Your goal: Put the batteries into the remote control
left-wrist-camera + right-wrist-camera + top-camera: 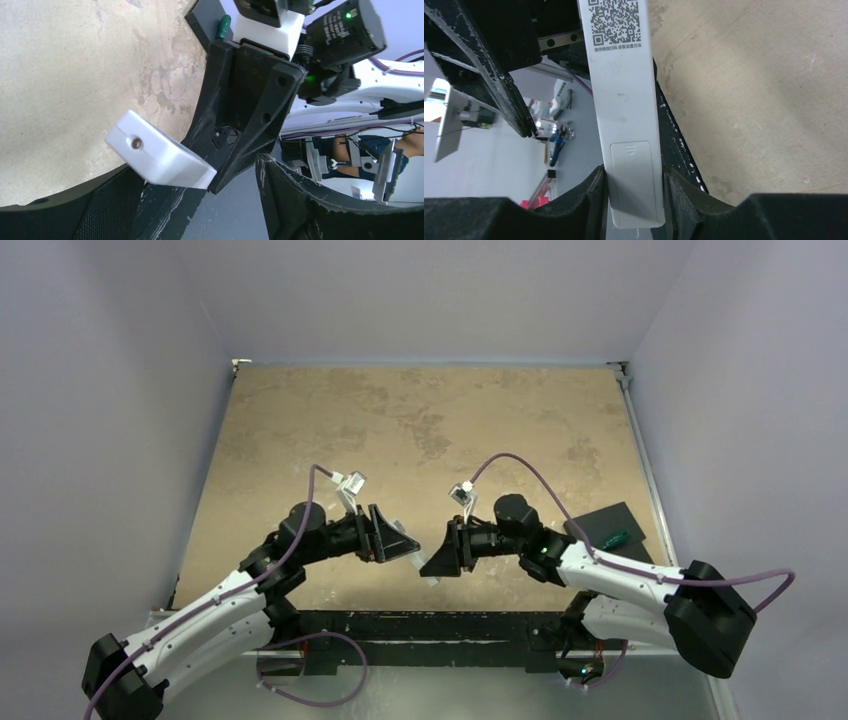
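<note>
Item, surroundings: mottled tan table point(420, 420); black flat pad point(605, 520) by its right edge, green-handled screwdriver point(614, 537) lying on the pad, both well apart from my grippers. Item, obstruction: my two grippers meet tip to tip above the near edge, each crowding the other's wrist view. Item, remote control point(624, 100): slim white bar, plain back toward my right wrist camera, QR code printed at the far end, battery lid with a small arrow mark seated flush; lifted off the table. Right gripper point(634, 202): jaws closed against both long edges at the lid end. Left gripper point(405, 545): jaws spread wide, the remote's far end lying against one finger, clear of the other.
</note>
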